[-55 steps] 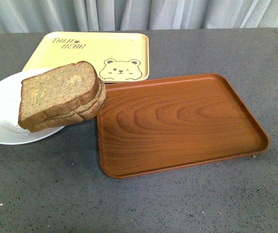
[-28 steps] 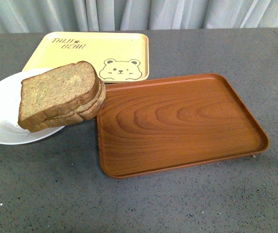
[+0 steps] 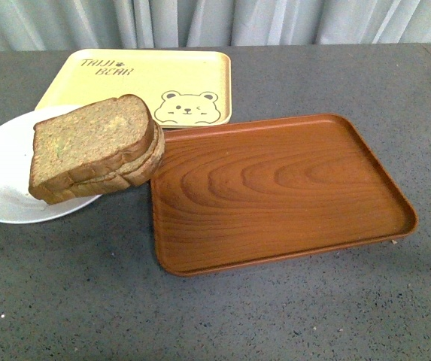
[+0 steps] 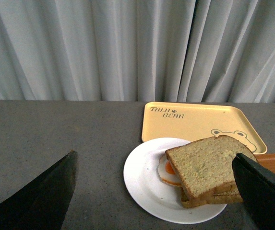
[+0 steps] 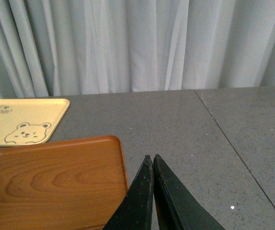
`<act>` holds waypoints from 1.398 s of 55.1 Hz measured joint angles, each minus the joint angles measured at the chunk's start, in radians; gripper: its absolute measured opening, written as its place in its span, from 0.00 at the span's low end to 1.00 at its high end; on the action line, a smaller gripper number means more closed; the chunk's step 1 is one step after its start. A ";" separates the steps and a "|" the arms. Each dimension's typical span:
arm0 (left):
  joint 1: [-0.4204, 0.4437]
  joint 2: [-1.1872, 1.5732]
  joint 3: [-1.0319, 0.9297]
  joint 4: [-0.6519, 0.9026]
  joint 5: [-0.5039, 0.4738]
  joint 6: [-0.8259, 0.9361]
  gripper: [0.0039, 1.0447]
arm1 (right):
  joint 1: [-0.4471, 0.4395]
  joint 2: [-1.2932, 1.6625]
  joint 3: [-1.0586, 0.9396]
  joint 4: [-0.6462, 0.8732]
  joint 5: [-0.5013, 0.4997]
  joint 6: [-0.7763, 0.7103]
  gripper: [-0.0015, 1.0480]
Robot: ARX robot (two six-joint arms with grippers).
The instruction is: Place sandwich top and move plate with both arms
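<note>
Front view: no arm in shot. The thick, brown-crusted bread slice, i.e. the sandwich top [image 3: 91, 143], lies on a second, darker bread slice [image 3: 141, 171]. Both sit on the round white plate [image 3: 1, 180] at the left of the grey speckled table [image 3: 275, 316]. The stack hangs over the plate's rim toward the brown wood-grain tray [image 3: 275, 195], just beside it. A yellow bear-print tray [image 3: 155, 75] is behind the plate, w/ a pale curtain [image 3: 275, 19] at the back.

Left wrist view: the left gripper [image 4: 154, 158] is spread wide, nothing betw. its black fingers [image 4: 46, 196], and hangs above the table w/ the plate ahead. A fried egg [image 4: 167, 171] peeks out from under the sandwich top.

Right wrist view: the right gripper [image 5: 152, 160] is pinched closed and empty, tips touching, over bare table near the brown tray's corner.
</note>
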 joint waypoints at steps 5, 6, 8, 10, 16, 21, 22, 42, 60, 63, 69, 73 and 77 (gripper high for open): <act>0.000 0.000 0.000 0.000 0.001 0.000 0.92 | 0.000 0.000 0.000 0.000 0.000 0.000 0.20; 0.011 0.014 0.007 -0.021 0.040 -0.020 0.92 | 0.000 0.000 0.000 0.000 0.000 0.000 0.22; 0.046 0.048 0.037 -0.101 0.158 -0.066 0.92 | 0.000 0.000 0.000 0.000 0.002 0.000 0.29; 0.085 0.116 0.073 -0.168 0.264 -0.119 0.92 | 0.000 0.000 0.000 0.000 0.001 0.000 0.34; 0.139 0.403 0.138 -0.090 0.462 -0.278 0.92 | 0.000 -0.002 0.000 0.000 -0.001 0.000 0.52; 0.148 0.642 0.191 0.111 0.479 -0.351 0.92 | 0.000 -0.002 0.000 -0.001 0.000 0.000 0.69; 0.155 0.761 0.219 0.216 0.476 -0.379 0.92 | 0.000 -0.002 0.000 -0.001 0.000 0.000 0.78; 0.230 1.566 0.410 0.738 0.433 -0.523 0.92 | 0.000 -0.002 0.000 -0.001 0.000 0.000 0.91; 0.285 1.846 0.487 0.843 0.394 -0.597 0.92 | 0.000 -0.002 0.000 -0.001 0.000 0.000 0.91; 0.299 1.867 0.499 0.847 0.388 -0.610 0.92 | 0.000 -0.002 0.000 -0.001 0.000 0.000 0.91; 0.314 1.902 0.517 0.845 0.380 -0.615 0.92 | 0.000 -0.002 0.000 -0.001 0.000 0.000 0.91; 0.313 1.935 0.524 0.842 0.374 -0.615 0.92 | 0.000 -0.002 0.000 -0.001 0.000 0.000 0.91; 0.301 1.961 0.524 0.843 0.375 -0.619 0.92 | 0.000 -0.002 0.000 -0.001 0.000 0.000 0.91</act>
